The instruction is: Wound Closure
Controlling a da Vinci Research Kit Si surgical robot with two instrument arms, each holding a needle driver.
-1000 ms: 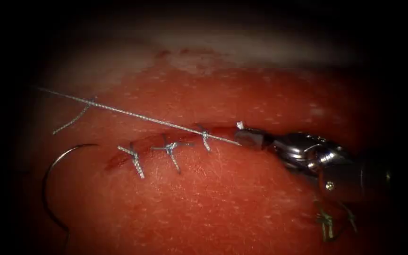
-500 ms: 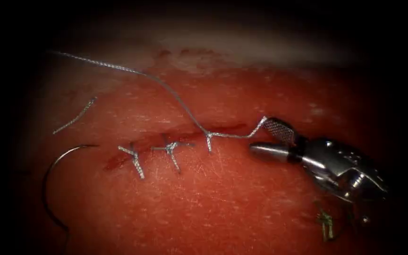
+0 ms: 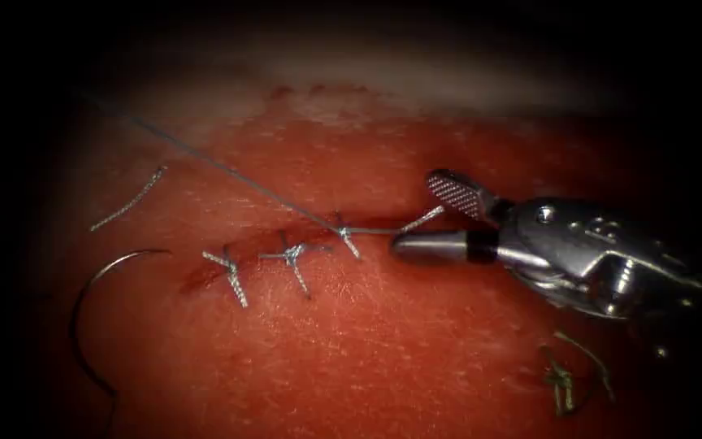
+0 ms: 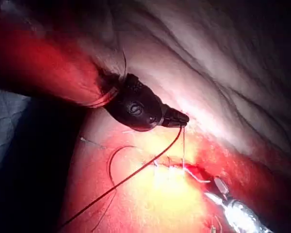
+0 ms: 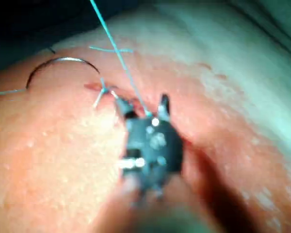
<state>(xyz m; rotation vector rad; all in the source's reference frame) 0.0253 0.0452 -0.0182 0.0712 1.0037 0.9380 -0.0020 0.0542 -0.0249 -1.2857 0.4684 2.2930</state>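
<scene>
The cut [image 3: 263, 241] in the tissue [image 3: 367, 349] carries three knotted stitches; the cut runs on to the right past the rightmost knot [image 3: 346, 236]. My right tool [image 3: 414, 213] stands just right of that knot, jaws wide open and holding nothing, with the short thread tail [image 3: 424, 218] lying between them. From the knot a long thread [image 3: 221, 169] runs taut up and left. My left tool [image 4: 178, 119] is shut on this thread above the knot [image 4: 183, 166]. The curved needle [image 3: 83, 317] lies free on the tissue, left of the cut, not in it. The open right tool [image 5: 146, 106] also straddles the thread [image 5: 117, 51].
A loose cut piece of thread [image 3: 127, 203] lies on the tissue up and left of the cut. More cut thread ends [image 3: 564, 378] lie at the lower right, below the right tool's wrist. Pale tissue [image 3: 416, 81] rises behind the cut.
The right tool's jaws have opened and let go of the short thread tail. The long thread went slack, then came taut again toward the upper left.
</scene>
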